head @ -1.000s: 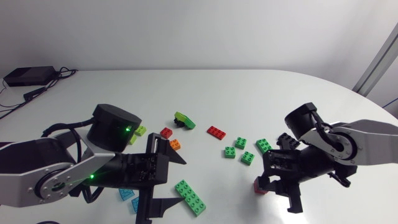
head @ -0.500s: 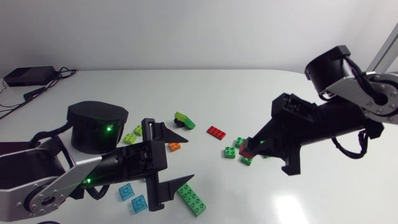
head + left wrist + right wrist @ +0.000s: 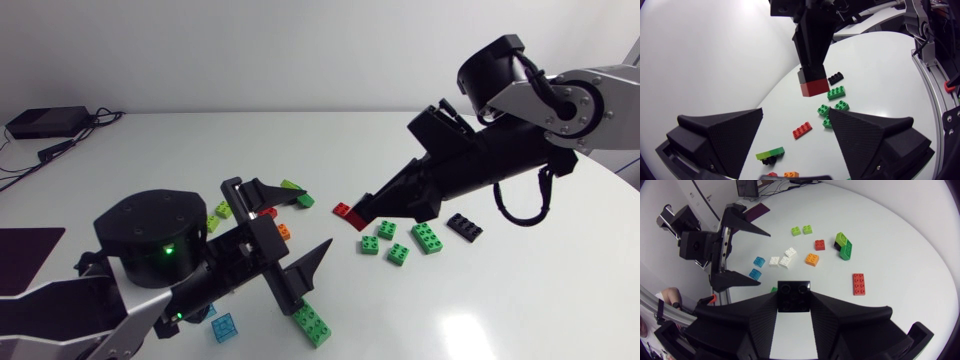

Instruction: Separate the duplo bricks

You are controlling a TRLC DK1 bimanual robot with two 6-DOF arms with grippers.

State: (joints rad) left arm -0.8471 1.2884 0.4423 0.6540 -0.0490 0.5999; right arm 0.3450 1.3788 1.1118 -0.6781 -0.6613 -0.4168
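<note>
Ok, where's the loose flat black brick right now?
In the head view the black brick lies right of centre, just right of the larger green brick.

The left arm [image 3: 150, 255] comes in from the lower left corner and is raised well above the table. The left gripper [image 3: 795, 114] points toward the middle, its two fingers spread wide with nothing between them. The right arm [image 3: 545, 100] enters from the right edge and slants down toward the middle. The right gripper [image 3: 372, 203] is closed on a red and black brick [image 3: 812, 86], held above the table.
</note>
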